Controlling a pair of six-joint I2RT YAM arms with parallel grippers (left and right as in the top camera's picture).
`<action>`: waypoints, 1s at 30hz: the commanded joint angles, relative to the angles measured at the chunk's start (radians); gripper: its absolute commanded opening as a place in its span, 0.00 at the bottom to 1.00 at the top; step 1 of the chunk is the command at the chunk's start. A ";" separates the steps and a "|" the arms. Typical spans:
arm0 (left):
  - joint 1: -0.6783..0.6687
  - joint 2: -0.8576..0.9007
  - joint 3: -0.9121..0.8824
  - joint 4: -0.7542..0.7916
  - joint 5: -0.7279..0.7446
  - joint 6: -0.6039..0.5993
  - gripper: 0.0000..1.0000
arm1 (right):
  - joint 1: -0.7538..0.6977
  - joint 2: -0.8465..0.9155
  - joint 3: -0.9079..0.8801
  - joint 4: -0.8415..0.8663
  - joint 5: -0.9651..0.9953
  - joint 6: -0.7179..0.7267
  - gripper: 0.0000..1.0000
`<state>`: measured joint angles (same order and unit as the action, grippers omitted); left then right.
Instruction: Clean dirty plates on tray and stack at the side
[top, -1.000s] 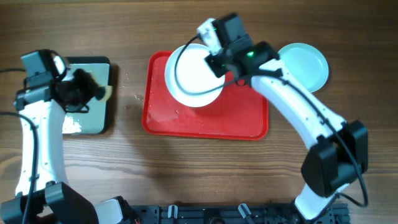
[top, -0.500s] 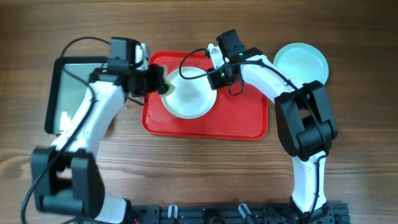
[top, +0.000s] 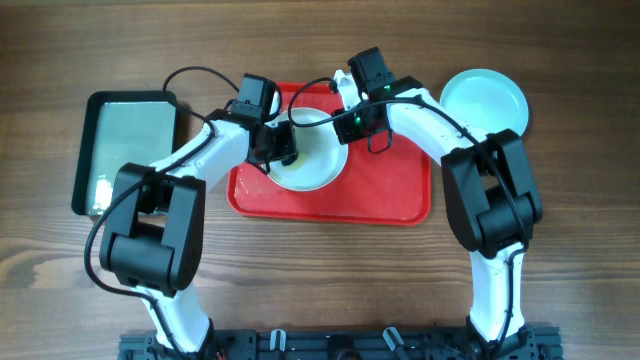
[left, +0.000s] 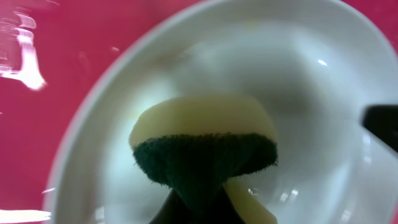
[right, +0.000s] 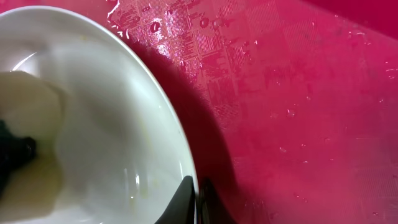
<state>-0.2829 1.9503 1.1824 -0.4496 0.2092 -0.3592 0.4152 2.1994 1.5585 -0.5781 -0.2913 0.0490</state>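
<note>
A white plate (top: 312, 160) sits tilted over the red tray (top: 390, 200). My right gripper (top: 350, 124) is shut on the plate's right rim; the right wrist view shows its fingers (right: 198, 199) pinching the rim of the plate (right: 106, 124) over the wet tray (right: 298, 93). My left gripper (top: 283, 147) is shut on a yellow and green sponge (left: 202, 146) and presses it into the white plate (left: 298, 81). A pale aqua plate (top: 485, 102) lies on the table right of the tray. A third plate is not visible.
A dark narrow tray (top: 128, 150) with greenish water stands at the far left. Both arms cross over the red tray's back half. Water drops lie on the tray floor (right: 186, 37).
My left arm has moved right from the water tray to the white plate, bringing the sponge onto it. The plate has come lower and more level, still held by my right gripper.
</note>
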 joint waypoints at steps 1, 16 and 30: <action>0.006 0.016 -0.011 -0.098 -0.470 0.004 0.04 | 0.006 0.052 -0.009 -0.015 0.029 0.012 0.04; 0.197 -0.504 0.003 -0.190 -0.484 -0.202 0.04 | 0.015 -0.093 0.081 -0.039 0.222 -0.050 0.04; 0.539 -0.364 -0.027 -0.226 -0.322 -0.195 0.04 | 0.450 -0.367 0.087 0.266 1.287 -1.055 0.04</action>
<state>0.2340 1.5307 1.1698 -0.6937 -0.1474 -0.5415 0.8047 1.8366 1.6367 -0.3885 0.6575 -0.6636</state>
